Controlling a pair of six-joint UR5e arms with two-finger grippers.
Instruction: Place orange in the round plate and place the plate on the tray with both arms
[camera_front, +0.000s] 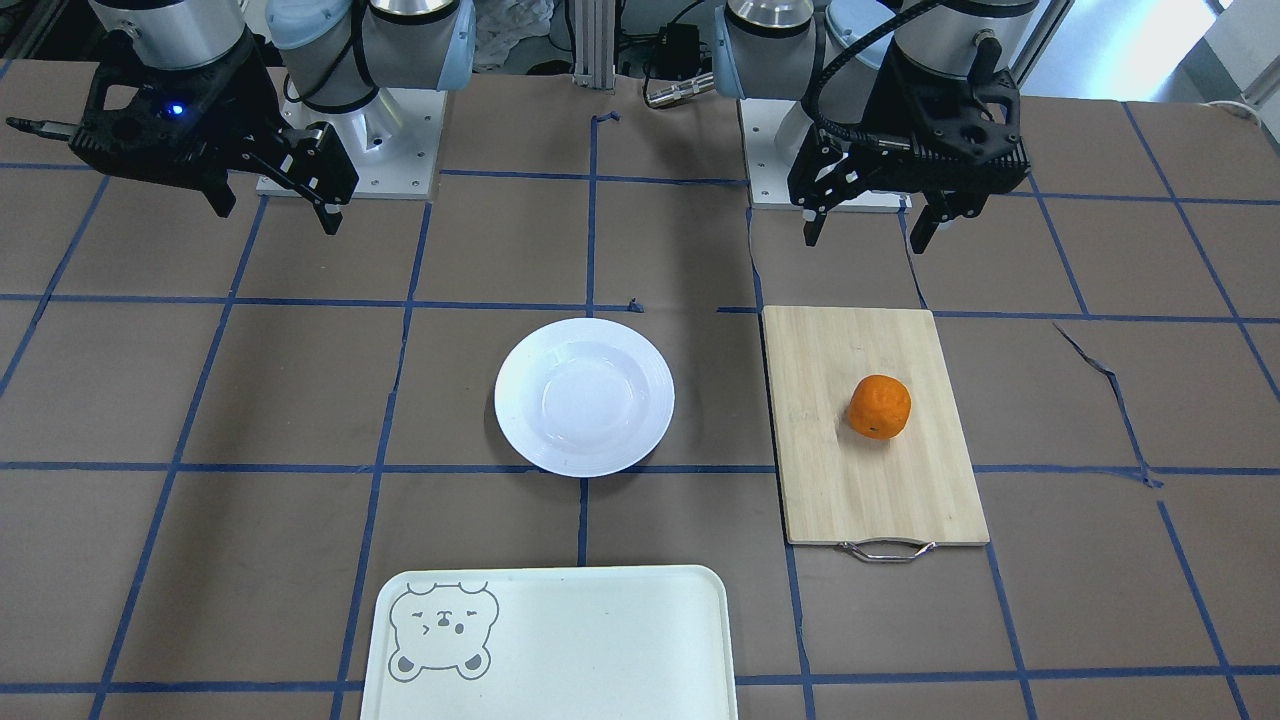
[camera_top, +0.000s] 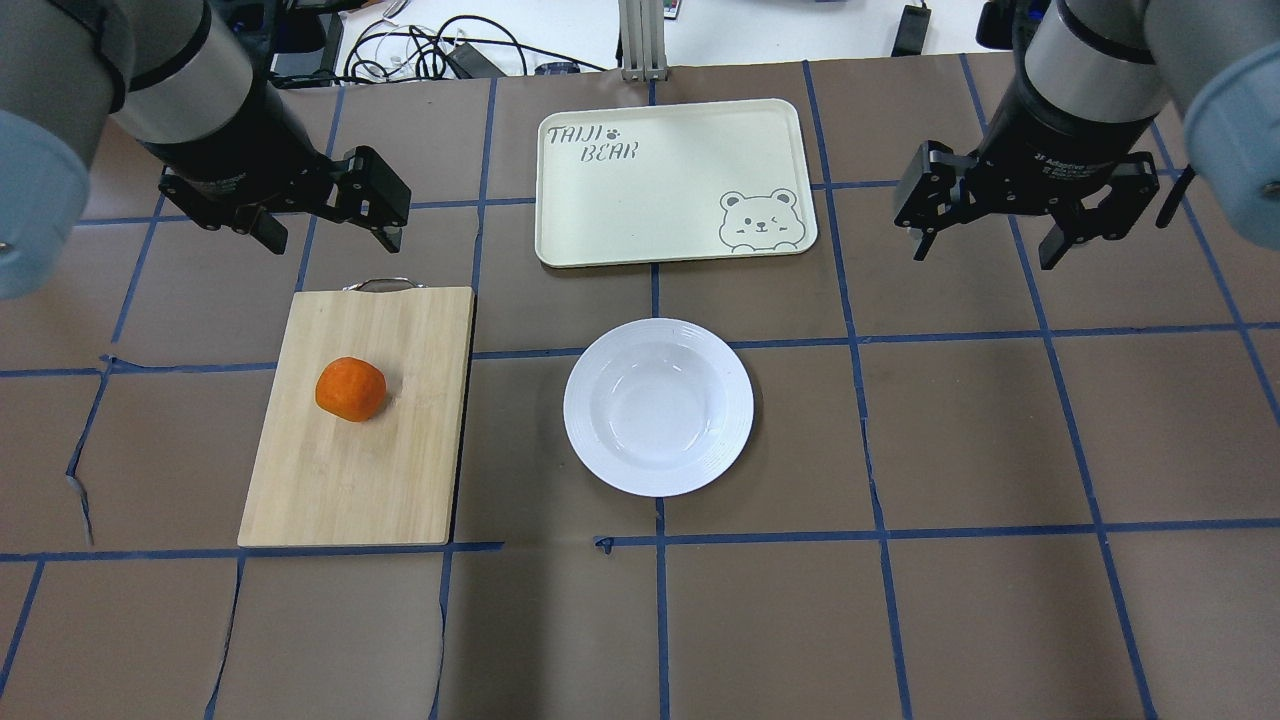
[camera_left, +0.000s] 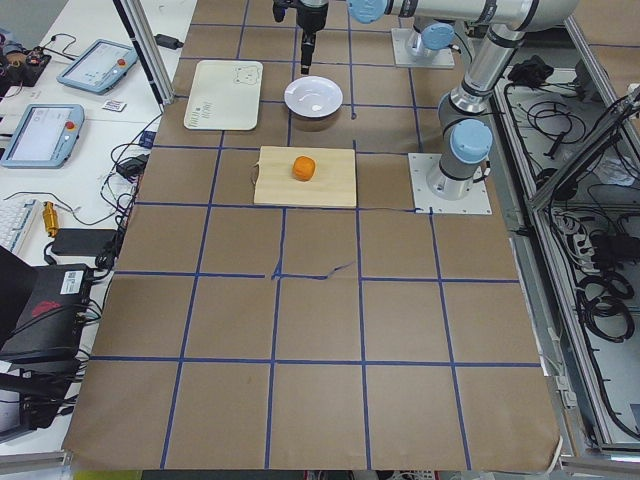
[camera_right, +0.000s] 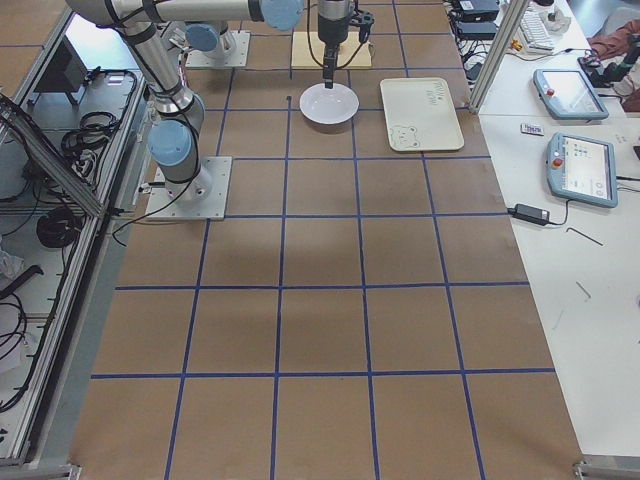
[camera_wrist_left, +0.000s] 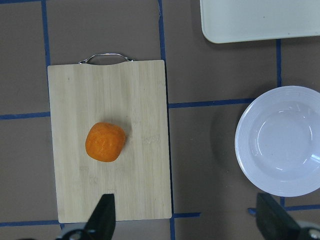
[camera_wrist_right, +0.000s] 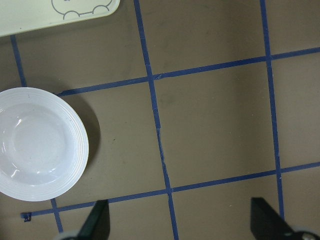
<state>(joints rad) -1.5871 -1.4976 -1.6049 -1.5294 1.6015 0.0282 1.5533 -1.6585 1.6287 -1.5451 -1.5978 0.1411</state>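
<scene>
The orange (camera_top: 351, 389) lies on a wooden cutting board (camera_top: 400, 480), also seen in the front view (camera_front: 880, 406) and left wrist view (camera_wrist_left: 105, 142). The white round plate (camera_top: 590, 440) sits with nothing in it in the middle of the table (camera_front: 520, 430). The cream tray (camera_top: 640, 200) with a bear face lies beyond the plate (camera_front: 600, 640). My left gripper (camera_top: 326, 227) hangs open high above the board's handle end. My right gripper (camera_top: 985, 238) hangs open to the right of the tray, holding nothing.
Brown paper with blue tape lines covers the table (camera_top: 1000, 450). The cutting board has a metal handle (camera_top: 378, 284) facing the far side. Cables and a metal post (camera_top: 634, 40) lie beyond the table's far edge. Tablets (camera_left: 35, 135) rest on a side bench.
</scene>
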